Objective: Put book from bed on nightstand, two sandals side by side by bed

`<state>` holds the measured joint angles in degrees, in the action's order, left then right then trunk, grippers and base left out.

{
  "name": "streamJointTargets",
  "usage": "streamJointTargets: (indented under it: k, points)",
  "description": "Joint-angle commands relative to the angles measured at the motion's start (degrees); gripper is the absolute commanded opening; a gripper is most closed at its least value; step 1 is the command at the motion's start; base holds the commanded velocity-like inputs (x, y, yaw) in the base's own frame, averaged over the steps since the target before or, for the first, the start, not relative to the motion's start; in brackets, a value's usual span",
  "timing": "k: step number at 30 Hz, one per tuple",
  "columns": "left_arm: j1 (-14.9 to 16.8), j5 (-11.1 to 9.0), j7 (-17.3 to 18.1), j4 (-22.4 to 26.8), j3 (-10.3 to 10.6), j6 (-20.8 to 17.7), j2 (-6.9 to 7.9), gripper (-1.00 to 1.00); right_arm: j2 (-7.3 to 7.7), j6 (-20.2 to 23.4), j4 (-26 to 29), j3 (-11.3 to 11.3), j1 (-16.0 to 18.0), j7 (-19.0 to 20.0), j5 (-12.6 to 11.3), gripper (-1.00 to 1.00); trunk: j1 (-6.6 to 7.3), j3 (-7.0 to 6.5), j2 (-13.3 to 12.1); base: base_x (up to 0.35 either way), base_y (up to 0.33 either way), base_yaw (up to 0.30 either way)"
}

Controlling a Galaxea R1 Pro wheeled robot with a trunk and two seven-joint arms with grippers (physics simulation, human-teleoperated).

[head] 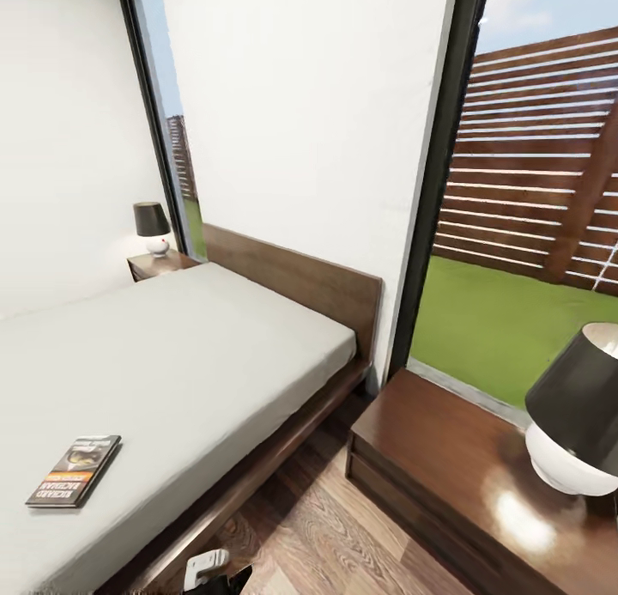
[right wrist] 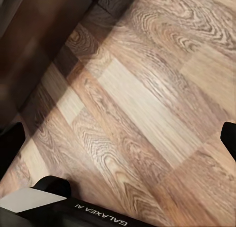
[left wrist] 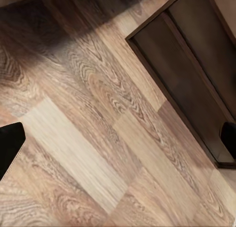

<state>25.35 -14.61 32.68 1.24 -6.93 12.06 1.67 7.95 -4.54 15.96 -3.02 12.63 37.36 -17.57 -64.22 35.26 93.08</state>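
The book (head: 73, 470), dark-covered with an orange band, lies flat on the pale grey mattress of the bed (head: 197, 355), near its front left corner. A glossy reddish-brown nightstand (head: 446, 458) stands right of the bed, and a second nightstand (head: 159, 264) sits at the bed's far side. My left gripper (left wrist: 118, 143) is open over bare plank floor, with one dark fingertip (left wrist: 10, 146) at each picture edge. Over the floor too, my right gripper (right wrist: 118, 141) is open with nothing between its fingertips (right wrist: 228, 138). The sandals are out of view.
A black-shaded lamp (head: 579, 415) with a white base stands on the near nightstand, and a smaller lamp (head: 152, 227) on the far one. A narrow strip of wood floor (head: 343, 535) runs between bed and near nightstand. Tall glass windows (head: 524, 191) line the back wall. A dark wooden panel (left wrist: 196, 79) borders the floor.
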Motion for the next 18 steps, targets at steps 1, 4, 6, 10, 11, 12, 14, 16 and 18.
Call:
streamJointTargets:
  k: [1,4,6,10,11,12,14,16,18]
  points:
    - [0.06,0.11,0.28,-0.10,-0.44,0.07,0.00,1.00,0.04,-0.30,-0.07,-0.32,0.03,0.08,-0.27,1.00,0.00,0.05,0.03,0.001,0.000,0.292]
    - [0.06,0.11,0.28,-0.13,-0.45,0.07,0.00,1.00,0.04,-0.30,-0.06,-0.33,0.03,0.08,-0.27,1.00,0.00,0.05,0.03,0.000,0.000,0.292]
    - [0.06,0.11,0.28,-0.12,-0.42,0.07,0.00,1.00,0.04,-0.30,-0.05,-0.33,0.03,0.08,-0.27,1.00,0.00,0.05,0.03,0.000,0.000,0.292]
    - [0.06,0.11,0.28,-0.11,-0.44,0.07,0.00,1.00,0.04,-0.30,-0.06,-0.32,0.03,0.08,-0.27,1.00,0.00,0.05,0.03,0.000,0.000,0.292]
    - [0.06,0.11,0.28,-0.13,-0.44,0.07,0.00,1.00,0.04,-0.30,-0.06,-0.32,0.03,0.08,-0.27,1.00,0.00,0.05,0.03,0.000,0.000,0.292]
    - [0.06,0.11,0.28,-0.12,-0.44,0.07,0.00,1.00,0.04,-0.30,-0.07,-0.32,0.03,0.08,-0.27,1.00,0.00,0.05,0.03,0.000,0.000,0.292]
    - [0.06,0.11,0.28,-0.12,-0.44,0.07,0.00,1.00,0.04,-0.30,-0.07,-0.32,0.03,0.08,-0.27,1.00,0.00,0.05,0.03,0.000,0.000,0.292]
    - [0.06,0.11,0.28,-0.11,-0.43,0.07,0.00,1.00,0.04,-0.30,-0.06,-0.32,0.03,0.08,-0.27,1.00,0.00,0.05,0.03,0.000,0.000,0.292]
    - [0.06,0.11,0.27,-0.10,-0.42,0.07,0.00,1.00,0.04,-0.30,-0.07,-0.32,0.03,0.08,-0.27,1.00,0.00,0.05,0.03,0.000,0.000,0.292]
